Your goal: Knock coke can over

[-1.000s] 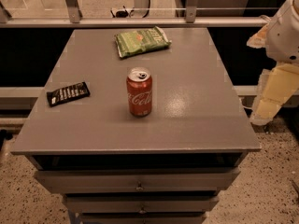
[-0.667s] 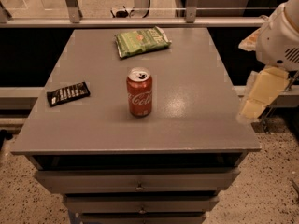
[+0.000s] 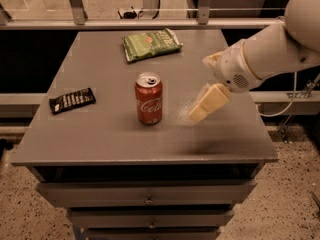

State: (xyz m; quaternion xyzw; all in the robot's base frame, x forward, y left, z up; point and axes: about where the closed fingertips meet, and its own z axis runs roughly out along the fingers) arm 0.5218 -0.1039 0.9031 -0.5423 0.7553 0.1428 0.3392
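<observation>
The coke can (image 3: 148, 98), red with white script and a silver top, stands upright near the middle of the grey table (image 3: 105, 134). My gripper (image 3: 204, 107) hangs on a white arm that reaches in from the right. It is above the table, a short way to the right of the can and not touching it. Its cream-coloured fingers point down and to the left, toward the can.
A green snack bag (image 3: 151, 44) lies at the back of the table. A black wrapped bar (image 3: 72, 100) lies near the left edge. The table has drawers (image 3: 148, 196) below its front edge. A metal rail (image 3: 150, 23) runs behind the table.
My arm has swung in from the right edge of the table toward the can. The gripper now sits over the tabletop close to the can. The can has not moved.
</observation>
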